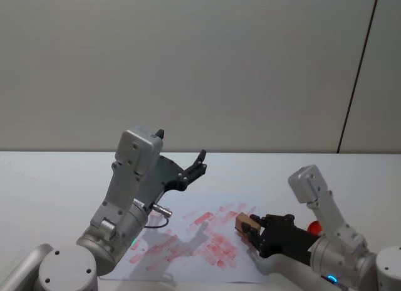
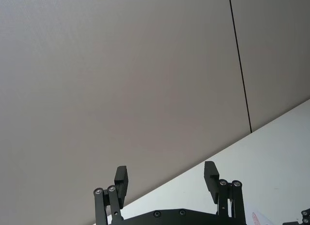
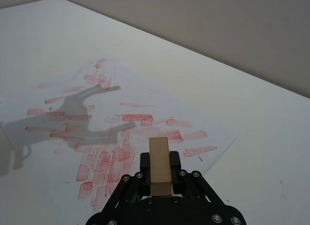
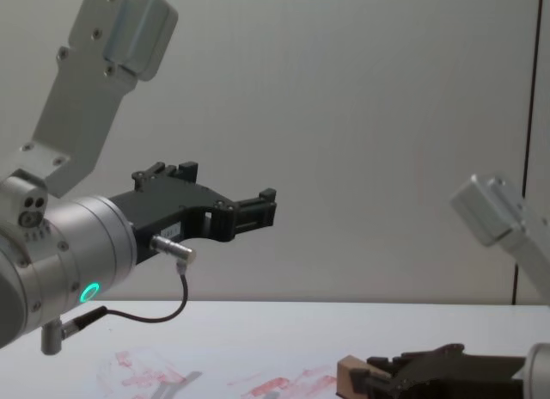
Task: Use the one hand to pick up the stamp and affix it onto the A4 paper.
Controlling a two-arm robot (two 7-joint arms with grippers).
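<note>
1. Right gripper (image 1: 249, 228): it sits low over the table (image 1: 50, 178), at the right-hand edge of the A4 paper (image 3: 160, 106). Its two black fingers (image 3: 175, 163) are clamped against opposite sides of the stamp (image 3: 159, 164).
2. Stamp: a light tan wooden block. It projects forward from between the fingers, with its free end toward the sheet. In the head view it lies over the right margin of the paper. In the chest view it is close to the table surface. Whether its underside touches the sheet cannot be told.
3. A4 paper: a white sheet lying flat on the table between the two arms. It is covered with many red rectangular ink marks (image 3: 104, 162), densest in the part nearest the robot, with scattered single marks toward the far edge.
4. Left gripper (image 2: 165, 180): it is raised well above the table on the robot's left, over the left part of the sheet, and points forward toward the wall (image 1: 188, 65). Its fingers are spread apart and hold nothing.
5. Shadow (image 3: 82, 108): the raised left arm casts a grey outline across the stamped area of the paper.
6. Red object (image 1: 314, 227): it rests on the table just behind the right arm and is partly hidden by it.
7. Left wrist: a green light ring (image 4: 88, 291) glows on it, and a thin dark cable (image 4: 168, 313) loops beneath.
</note>
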